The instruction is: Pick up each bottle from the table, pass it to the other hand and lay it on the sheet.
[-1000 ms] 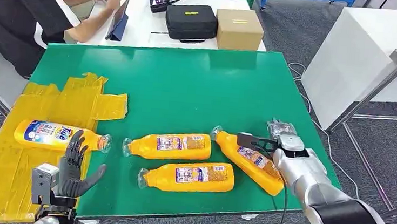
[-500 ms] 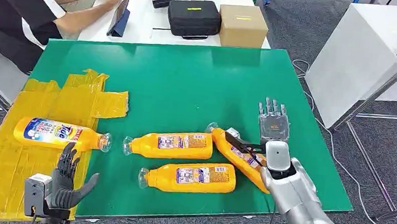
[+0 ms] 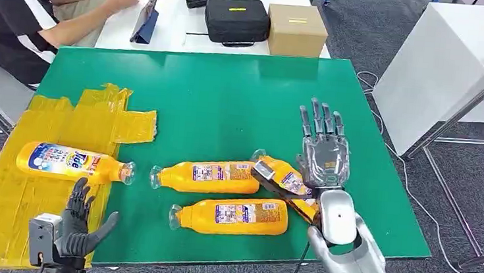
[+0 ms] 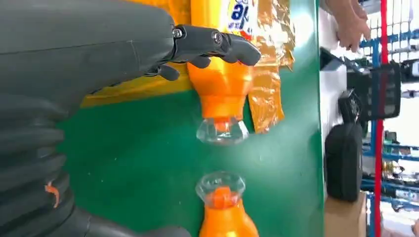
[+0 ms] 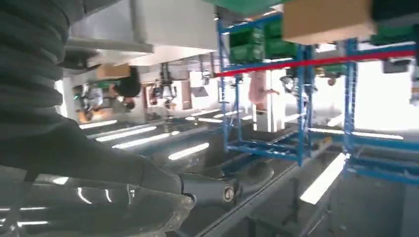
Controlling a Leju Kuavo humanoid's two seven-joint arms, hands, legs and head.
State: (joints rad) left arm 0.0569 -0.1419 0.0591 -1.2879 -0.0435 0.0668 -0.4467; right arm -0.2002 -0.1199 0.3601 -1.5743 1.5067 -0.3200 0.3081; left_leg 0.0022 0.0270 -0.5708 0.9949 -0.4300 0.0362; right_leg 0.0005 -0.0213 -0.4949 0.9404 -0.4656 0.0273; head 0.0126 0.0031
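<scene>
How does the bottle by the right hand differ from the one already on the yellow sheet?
The bottle by the right hand lies on the bare green table, angled, under the right hand, whose fingers are spread. The bottle on the yellow sheet rests on the yellow sheet, nearly level across the head view, apart from the left hand. Its label shows blue and white; the other's is mostly white and purple. Both are orange with clear caps.

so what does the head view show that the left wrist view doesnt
Head view alone: the right hand raised with fingers spread above the rightmost bottle, the front bottle, the whole yellow sheet and the seated person's torso. Left wrist view alone: a close look at two clear caps facing each other. Both: the left hand, the bottle on the sheet, the middle bottle, the green table, the black case.
</scene>
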